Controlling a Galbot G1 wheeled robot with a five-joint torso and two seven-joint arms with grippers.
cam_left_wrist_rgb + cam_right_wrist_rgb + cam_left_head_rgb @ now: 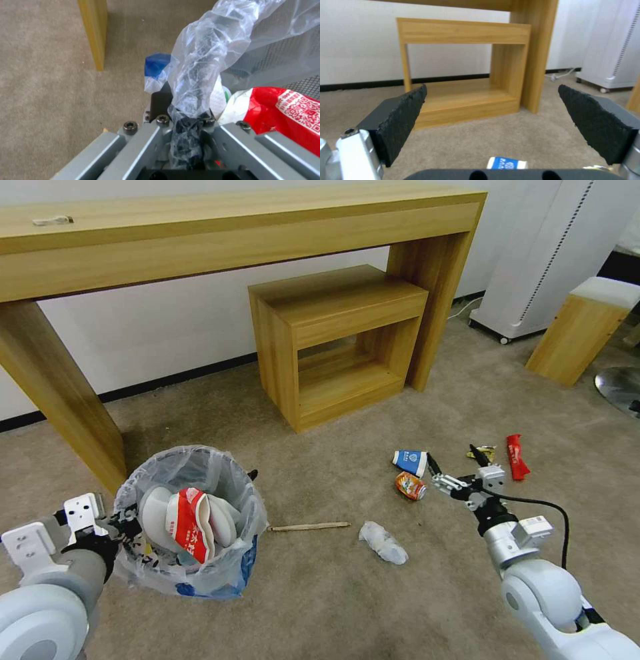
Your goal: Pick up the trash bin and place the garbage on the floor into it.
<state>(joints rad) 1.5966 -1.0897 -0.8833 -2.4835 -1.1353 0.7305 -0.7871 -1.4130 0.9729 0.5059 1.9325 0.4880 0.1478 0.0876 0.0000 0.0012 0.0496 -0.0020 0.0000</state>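
Clamped on the near rim of the trash bin point(190, 527), the left hand point(123, 527) sits at the bin's left side in the head view; in the left wrist view its fingers point(161, 105) pinch a twisted fold of the clear plastic bag point(203, 62) that lines the bin. The bin is held above the floor point(320, 593), a beige carpet, just in front of the leg of the long wooden counter point(220, 240). Inside it lie a white slipper point(157, 517) and a red-white paper cup point(190, 523), the cup resting against the slipper; the bag's lower part shows blue point(247, 560). Farther right, the right hand point(457, 468) hangs low over the carpet with its two black pads point(403, 120) spread wide apart and nothing between them. Just beside it on the left lie a blue-white paper cup point(410, 461) on its side and a crushed orange can point(410, 485), the two nearly touching. In the right wrist view the blue-white cup shows at the edge below the gap between the pads. A yellow wrapper point(483, 452) and a red wrapper point(517, 455) lie just beyond the hand to the right. Between the bin and the can, a stick point(310, 526) lies flat on the carpet, and a tissue wad point(383, 542) sits near its right end. A small wooden stool point(337, 340) stands under the counter, well behind the litter.
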